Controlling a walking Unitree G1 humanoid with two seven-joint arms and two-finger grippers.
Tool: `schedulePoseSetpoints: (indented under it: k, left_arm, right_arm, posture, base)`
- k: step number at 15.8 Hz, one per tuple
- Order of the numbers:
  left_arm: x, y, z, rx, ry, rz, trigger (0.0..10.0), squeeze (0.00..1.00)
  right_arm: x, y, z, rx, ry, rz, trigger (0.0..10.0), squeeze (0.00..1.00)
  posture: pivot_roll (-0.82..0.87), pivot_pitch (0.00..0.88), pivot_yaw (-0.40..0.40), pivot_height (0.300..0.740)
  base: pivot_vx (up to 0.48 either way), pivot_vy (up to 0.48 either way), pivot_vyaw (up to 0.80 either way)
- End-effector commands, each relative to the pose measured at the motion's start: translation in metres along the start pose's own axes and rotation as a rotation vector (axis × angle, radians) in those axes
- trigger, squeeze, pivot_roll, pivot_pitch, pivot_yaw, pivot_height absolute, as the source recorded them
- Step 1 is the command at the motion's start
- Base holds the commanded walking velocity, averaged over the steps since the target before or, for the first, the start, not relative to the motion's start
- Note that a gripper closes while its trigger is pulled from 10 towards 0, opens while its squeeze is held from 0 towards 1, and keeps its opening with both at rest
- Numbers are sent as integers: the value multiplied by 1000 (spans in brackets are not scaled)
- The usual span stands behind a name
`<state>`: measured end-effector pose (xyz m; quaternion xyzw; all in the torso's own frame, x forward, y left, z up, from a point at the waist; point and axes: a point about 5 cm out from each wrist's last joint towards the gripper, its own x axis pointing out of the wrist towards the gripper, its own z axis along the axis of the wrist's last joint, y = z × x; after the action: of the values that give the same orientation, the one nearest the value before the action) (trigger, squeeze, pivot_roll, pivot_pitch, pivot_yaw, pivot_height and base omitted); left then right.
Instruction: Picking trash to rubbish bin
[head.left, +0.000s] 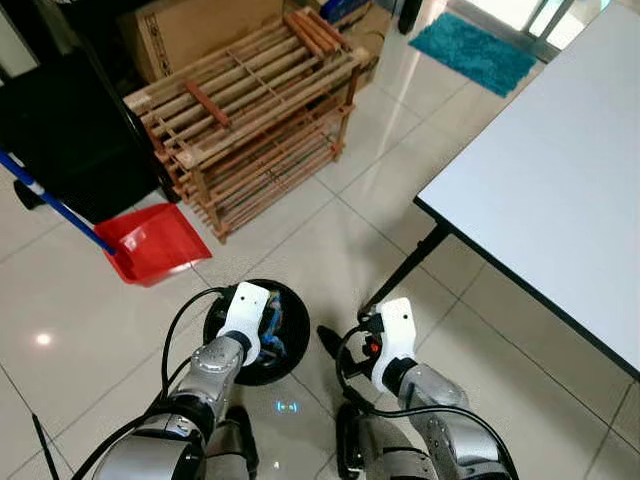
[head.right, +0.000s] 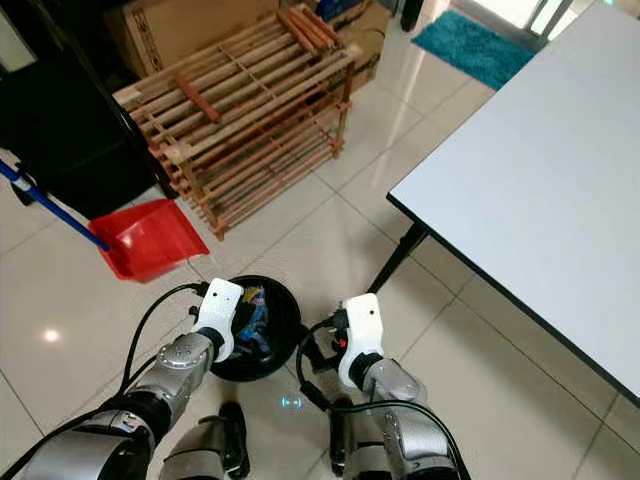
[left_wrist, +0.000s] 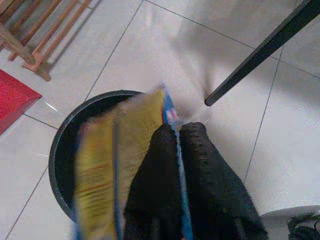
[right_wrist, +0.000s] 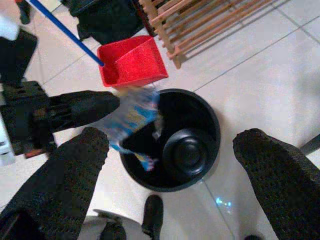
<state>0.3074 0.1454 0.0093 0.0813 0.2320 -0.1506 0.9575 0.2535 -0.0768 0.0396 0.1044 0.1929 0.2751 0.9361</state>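
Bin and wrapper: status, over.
Left gripper shut on the yellow-and-blue wrapper, held over the black bin. Right gripper open, beside the bin. Wrapper not yet released. Nothing in the way.

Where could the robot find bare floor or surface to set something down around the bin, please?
Bare tile lies between the black bin and the table leg, and the white tabletop is bare. It is crowded beyond the bin: red dustpan and wooden rack.
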Motion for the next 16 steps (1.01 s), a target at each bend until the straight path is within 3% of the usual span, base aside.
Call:
schedulePoseSetpoints:
  k: [1,7,8,9,14,15,16]
  left_arm:
    - [-1,-2,-4,-4,16,-9,10000,1000]
    - [-2,4,-6,-4,26,9,10000,1000]
    - [-2,5,-6,5,29,16,10000,773]
    - [-3,5,-7,12,32,25,10000,0]
    - [-16,25,-29,-22,75,157,10000,0]
    - [-29,36,-51,-86,113,214,10000,0]
    - [-35,40,-59,-114,129,240,10000,0]
  right_arm:
    - [-1,8,-8,45,20,24,10000,0]
    - [-2,12,-7,50,31,38,10000,0]
    - [-2,12,-7,52,34,38,10000,0]
    - [-2,11,-8,53,37,37,10000,0]
    - [3,-11,-16,54,45,-98,10000,0]
    - [1,-32,-29,39,89,-218,10000,0]
    - [-2,-41,-34,14,112,-271,10000,0]
  posture:
    - [-170,354,-74,740]
    - [-162,356,-75,740]
    - [-156,354,-74,740]
    - [-154,353,-73,740]
    - [-115,299,-55,740]
    - [-75,256,-54,740]
    - [-69,250,-53,740]
  base:
    - [0,0,0]
    - [0,0,0]
    - [0,0,0]
    - [0,0,0]
    - [0,0,0]
    - [0,0,0]
    - [0,0,0]
